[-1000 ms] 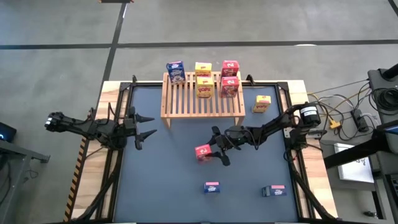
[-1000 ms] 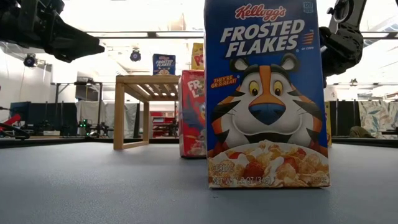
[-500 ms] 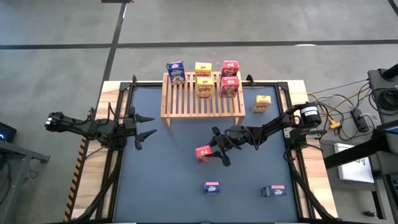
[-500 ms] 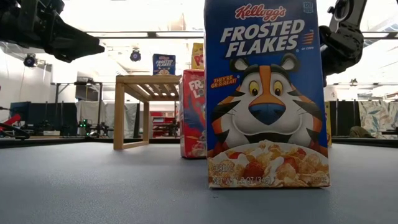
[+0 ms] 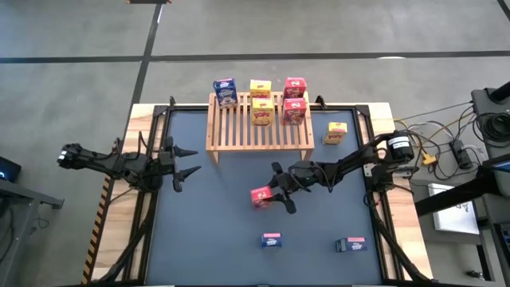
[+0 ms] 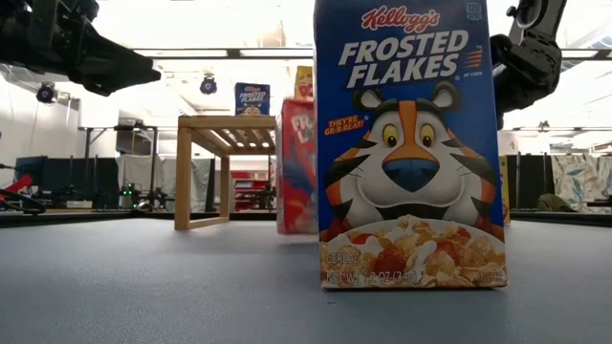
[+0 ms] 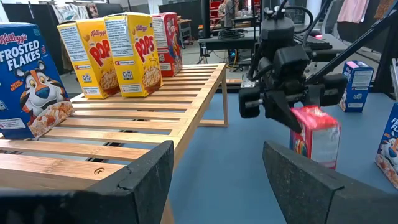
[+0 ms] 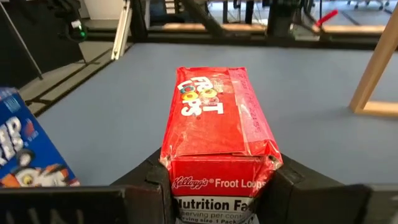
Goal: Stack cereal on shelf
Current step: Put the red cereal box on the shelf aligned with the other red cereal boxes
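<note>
The wooden shelf (image 5: 259, 127) stands at the table's far middle. On its slats stand a blue cereal box (image 5: 225, 90), two yellow ones (image 5: 260, 110) and two red ones (image 5: 294, 110). At mid-table my right gripper (image 5: 275, 191) is shut on an upright red cereal box (image 5: 260, 195). Another yellow box (image 5: 335, 132) stands on the table right of the shelf. Two blue boxes (image 5: 272, 240) (image 5: 350, 245) stand near the front edge. My left gripper (image 5: 187, 162) waits open at the table's left. My right gripper pinches the red box between its two fingers (image 8: 146, 180), one on each broad face, beside the narrow nutrition panel (image 8: 214, 186) and close under the taped top flap (image 8: 217, 118). The fingers come level from the table's right. The box stays upright, its upper corners dented in.
One blue box (image 6: 411, 143) fills the low view's middle, close to the front edge. The shelf's slats (image 7: 124, 124) have bare room at their near part. The open mat (image 5: 207, 223) lies left of the held box.
In the low view the red box has straightened from a slight lean and its bottom edge has come up a little. Both arms have otherwise kept still.
</note>
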Tool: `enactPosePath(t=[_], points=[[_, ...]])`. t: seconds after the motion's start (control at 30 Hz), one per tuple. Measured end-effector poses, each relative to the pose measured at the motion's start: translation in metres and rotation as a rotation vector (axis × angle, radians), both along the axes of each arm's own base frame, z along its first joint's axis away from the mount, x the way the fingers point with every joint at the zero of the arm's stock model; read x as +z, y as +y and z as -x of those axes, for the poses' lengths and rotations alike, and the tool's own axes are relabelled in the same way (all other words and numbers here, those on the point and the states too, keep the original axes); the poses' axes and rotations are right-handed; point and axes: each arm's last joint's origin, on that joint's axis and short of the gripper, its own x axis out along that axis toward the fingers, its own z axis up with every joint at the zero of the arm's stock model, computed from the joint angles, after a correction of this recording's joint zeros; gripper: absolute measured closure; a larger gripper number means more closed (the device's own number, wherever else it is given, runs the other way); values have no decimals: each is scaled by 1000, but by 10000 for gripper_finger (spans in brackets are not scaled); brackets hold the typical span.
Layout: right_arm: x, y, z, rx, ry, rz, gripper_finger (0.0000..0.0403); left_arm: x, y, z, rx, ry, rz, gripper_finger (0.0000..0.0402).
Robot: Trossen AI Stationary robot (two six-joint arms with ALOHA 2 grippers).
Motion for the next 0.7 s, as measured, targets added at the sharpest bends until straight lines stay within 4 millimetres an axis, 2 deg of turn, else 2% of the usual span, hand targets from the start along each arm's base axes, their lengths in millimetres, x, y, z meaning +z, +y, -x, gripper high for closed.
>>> enactPosePath(t=[0.27, 0.53, 0.7], points=[[35, -3, 9, 3, -88, 76, 264, 0, 0, 0, 0, 0, 0, 171], [76, -13, 34, -145, -87, 216, 263, 0, 0, 0, 0, 0, 0, 171], [101, -19, 53, -178, -131, 272, 262, 0, 0, 0, 0, -1, 0, 171]])
